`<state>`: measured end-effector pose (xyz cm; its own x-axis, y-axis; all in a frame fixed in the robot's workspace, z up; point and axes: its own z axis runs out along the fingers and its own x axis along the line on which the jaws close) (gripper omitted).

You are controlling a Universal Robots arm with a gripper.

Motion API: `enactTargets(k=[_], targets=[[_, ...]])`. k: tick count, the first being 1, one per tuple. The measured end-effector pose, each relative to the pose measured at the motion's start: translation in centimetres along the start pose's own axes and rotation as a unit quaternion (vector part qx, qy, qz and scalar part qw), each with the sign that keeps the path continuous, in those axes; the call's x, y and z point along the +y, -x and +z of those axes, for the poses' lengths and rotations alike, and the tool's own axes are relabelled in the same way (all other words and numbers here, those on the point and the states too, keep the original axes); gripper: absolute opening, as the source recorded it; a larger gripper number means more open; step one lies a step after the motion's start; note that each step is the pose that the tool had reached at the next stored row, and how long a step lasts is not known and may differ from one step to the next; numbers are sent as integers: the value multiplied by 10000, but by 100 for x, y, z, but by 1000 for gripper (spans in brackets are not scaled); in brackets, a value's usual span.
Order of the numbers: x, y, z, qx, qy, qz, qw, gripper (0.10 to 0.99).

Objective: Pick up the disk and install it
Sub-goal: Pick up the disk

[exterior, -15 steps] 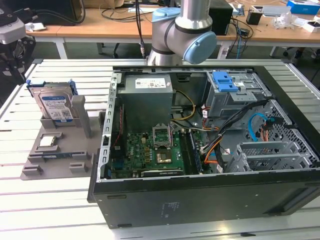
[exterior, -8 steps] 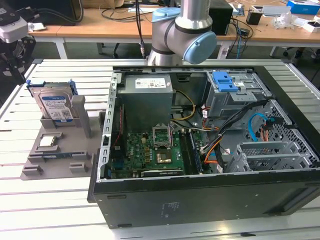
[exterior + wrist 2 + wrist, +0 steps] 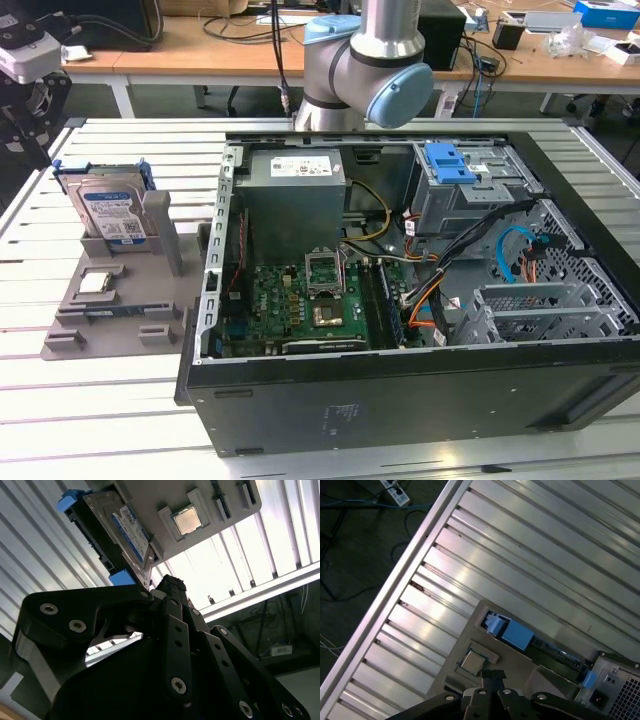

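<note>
Exterior view shows the disk [image 3: 112, 208] standing on its edge in a grey stand [image 3: 75, 322]. The stand is just beside the computer case [image 3: 400, 400], on the exterior view's left of it. A small square chip [image 3: 96, 282] lies in the same stand. In the first wrist view the gripper [image 3: 493, 676] has its two fingers pressed together with nothing between them. It hangs in the air, apart from the disk and farther from the case than the disk is. I think the disk is hard and stiff, a bit heavy, smooth on its metal faces, and easy to hurt if bumped. Its top part sticks up out of the stand, so the blue frame there looks like a good place to pinch. The case and stand sit on a metal table [image 3: 100, 445] made of long slats. Behind the case are wooden desks [image 3: 200, 55] with cables.
</note>
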<state>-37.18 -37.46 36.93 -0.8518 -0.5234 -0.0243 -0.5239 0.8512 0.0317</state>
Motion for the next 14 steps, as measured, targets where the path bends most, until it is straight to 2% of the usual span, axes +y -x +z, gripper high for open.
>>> enactTargets(k=[6, 14], targets=[[0, 0, 0, 8, 6, -258, 9997, 106], [0, 0, 0, 21, 16, -650, 9979, 106]])
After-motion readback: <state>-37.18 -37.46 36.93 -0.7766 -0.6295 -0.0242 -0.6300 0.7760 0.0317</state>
